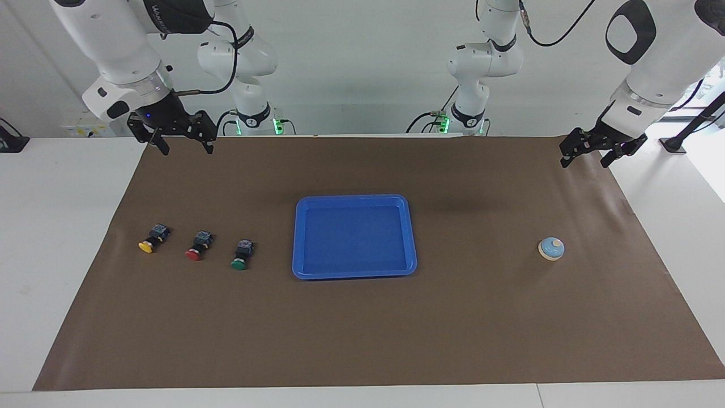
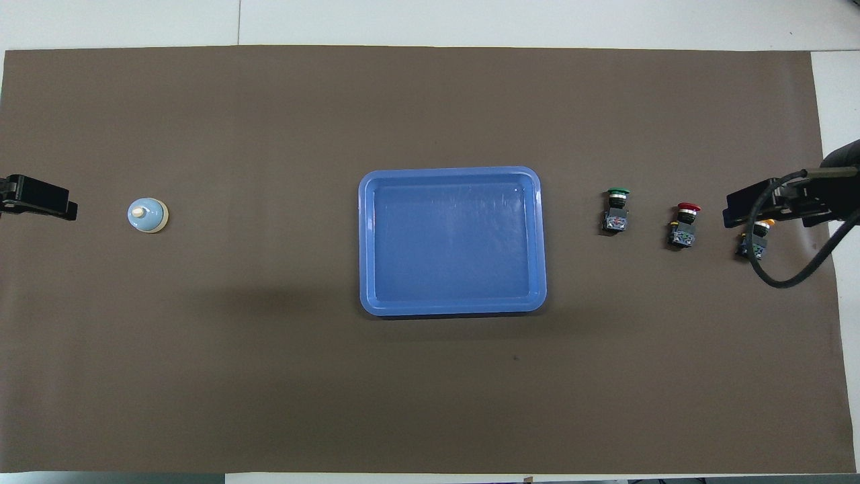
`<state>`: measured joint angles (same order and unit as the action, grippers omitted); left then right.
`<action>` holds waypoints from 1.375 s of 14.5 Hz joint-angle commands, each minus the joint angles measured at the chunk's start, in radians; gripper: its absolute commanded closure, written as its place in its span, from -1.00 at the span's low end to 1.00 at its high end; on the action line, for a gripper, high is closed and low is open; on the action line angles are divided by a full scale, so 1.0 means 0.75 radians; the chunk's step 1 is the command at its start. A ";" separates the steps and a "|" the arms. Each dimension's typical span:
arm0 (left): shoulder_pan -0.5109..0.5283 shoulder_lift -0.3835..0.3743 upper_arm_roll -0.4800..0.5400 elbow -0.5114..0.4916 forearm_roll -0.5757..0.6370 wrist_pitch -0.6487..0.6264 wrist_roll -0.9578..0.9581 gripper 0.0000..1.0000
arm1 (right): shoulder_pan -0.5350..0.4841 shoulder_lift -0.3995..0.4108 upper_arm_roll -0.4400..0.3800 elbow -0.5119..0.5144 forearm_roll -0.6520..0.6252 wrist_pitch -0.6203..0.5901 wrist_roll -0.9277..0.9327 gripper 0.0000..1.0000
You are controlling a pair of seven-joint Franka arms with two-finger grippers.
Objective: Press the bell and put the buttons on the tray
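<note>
The blue tray point(image 1: 354, 199) lies mid-table and holds nothing; it also shows in the overhead view point(image 2: 366, 242). Three buttons lie in a row toward the right arm's end: green point(image 1: 242, 254) point(image 2: 616, 210) closest to the tray, red point(image 1: 198, 245) point(image 2: 684, 225), then yellow point(image 1: 152, 239) point(image 2: 754, 243). The light-blue bell point(image 1: 551, 248) point(image 2: 147, 215) stands toward the left arm's end. My right gripper point(image 1: 185, 148) point(image 2: 766, 205) is open and empty, raised over the mat's end, near the yellow button. My left gripper point(image 1: 586, 161) point(image 2: 33, 202) is open and empty, raised over the mat's other end, apart from the bell.
A brown mat point(image 1: 362, 328) covers most of the white table point(image 1: 56, 226). The right arm's black cable point(image 2: 799, 269) loops beside the yellow button in the overhead view and partly covers it. Both arm bases stand at the table's edge.
</note>
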<state>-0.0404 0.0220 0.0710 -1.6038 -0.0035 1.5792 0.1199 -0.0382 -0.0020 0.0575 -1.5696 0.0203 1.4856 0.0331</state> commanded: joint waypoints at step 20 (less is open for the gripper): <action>0.123 0.220 -0.005 -0.420 -0.012 0.643 -0.076 1.00 | -0.023 -0.014 0.003 -0.010 0.030 -0.019 -0.040 -1.00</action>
<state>0.0416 0.1823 0.0735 -1.8823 -0.0035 2.0022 0.0618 -0.0382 -0.0020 0.0574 -1.5697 0.0203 1.4856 0.0331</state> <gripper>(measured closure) 0.991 0.000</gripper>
